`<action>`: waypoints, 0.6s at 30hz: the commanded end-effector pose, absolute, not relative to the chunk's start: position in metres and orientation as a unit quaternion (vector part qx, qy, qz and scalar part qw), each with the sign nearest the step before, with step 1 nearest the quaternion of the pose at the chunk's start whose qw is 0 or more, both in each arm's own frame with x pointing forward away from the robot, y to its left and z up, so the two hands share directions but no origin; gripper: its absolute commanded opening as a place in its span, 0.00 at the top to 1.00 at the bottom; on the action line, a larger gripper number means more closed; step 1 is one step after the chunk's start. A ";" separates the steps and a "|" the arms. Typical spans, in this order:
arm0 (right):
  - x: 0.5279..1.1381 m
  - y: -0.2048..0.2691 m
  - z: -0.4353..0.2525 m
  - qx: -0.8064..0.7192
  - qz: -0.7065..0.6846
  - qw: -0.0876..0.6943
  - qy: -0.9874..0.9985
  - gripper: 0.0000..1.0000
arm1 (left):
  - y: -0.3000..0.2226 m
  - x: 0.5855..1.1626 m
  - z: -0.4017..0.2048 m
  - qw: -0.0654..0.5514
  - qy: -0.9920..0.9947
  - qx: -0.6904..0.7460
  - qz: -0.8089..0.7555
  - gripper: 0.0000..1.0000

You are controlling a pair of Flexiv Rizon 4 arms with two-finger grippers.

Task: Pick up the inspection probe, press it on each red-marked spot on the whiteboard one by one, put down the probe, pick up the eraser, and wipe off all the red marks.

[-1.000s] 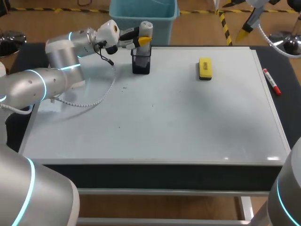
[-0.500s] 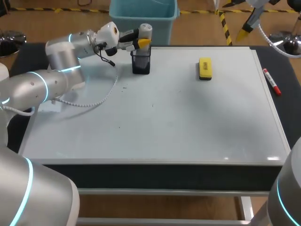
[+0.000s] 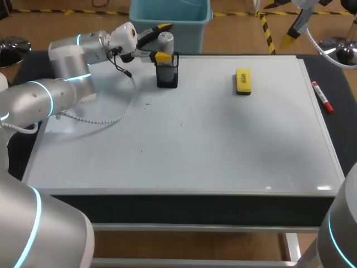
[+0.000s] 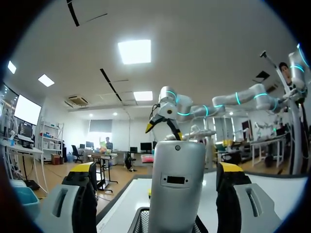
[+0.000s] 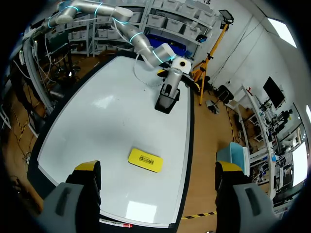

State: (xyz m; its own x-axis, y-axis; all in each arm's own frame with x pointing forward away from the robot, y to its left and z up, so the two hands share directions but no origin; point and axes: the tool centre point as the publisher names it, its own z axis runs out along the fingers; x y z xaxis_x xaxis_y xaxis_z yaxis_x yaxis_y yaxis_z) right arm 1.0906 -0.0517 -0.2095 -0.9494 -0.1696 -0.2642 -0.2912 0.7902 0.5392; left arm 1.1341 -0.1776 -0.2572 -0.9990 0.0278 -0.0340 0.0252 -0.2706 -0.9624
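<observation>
In the mesh holder (image 3: 167,76) stands the probe (image 3: 165,42), ungripped between the left end effector's (image 4: 157,171) wide-open fingers (image 4: 83,180).

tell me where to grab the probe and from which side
Grip the probe on its grey upper body, above the rim of the holder. It stands upright in there with only that part clear, so come in level from the side and lift straight up. The left gripper sits that way, fingers open on either side.

Bright overhead light, small glare spots nr whiteboard (image 3: 223,139) front edge.
</observation>
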 end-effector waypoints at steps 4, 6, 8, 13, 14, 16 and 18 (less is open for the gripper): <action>1.091 -0.052 -0.209 -0.123 0.298 0.100 0.941 0.00 | -0.161 1.120 -0.238 -0.029 -0.665 -0.005 0.746 0.00; 1.091 -0.052 -0.209 -0.123 0.298 0.100 0.941 0.00 | -0.153 1.117 -0.236 -0.039 -0.684 0.005 0.728 0.00; 1.091 -0.052 -0.209 -0.123 0.298 0.100 0.941 0.00 | -0.145 1.115 -0.236 -0.057 -0.711 0.019 0.701 0.00; 1.091 -0.052 -0.209 -0.123 0.298 0.100 0.941 0.00 | -0.125 1.104 -0.238 -0.083 -0.743 0.037 0.663 0.00; 1.091 -0.052 -0.209 -0.123 0.298 0.100 0.941 0.00 | -0.122 1.102 -0.239 -0.087 -0.747 0.038 0.658 0.00; 1.091 -0.052 -0.209 -0.123 0.298 0.100 0.941 0.00 | -0.115 1.098 -0.239 -0.096 -0.761 0.041 0.640 0.00; 1.091 -0.052 -0.209 -0.123 0.298 0.100 0.941 0.00 | -0.108 1.094 -0.240 -0.106 -0.771 0.049 0.626 0.00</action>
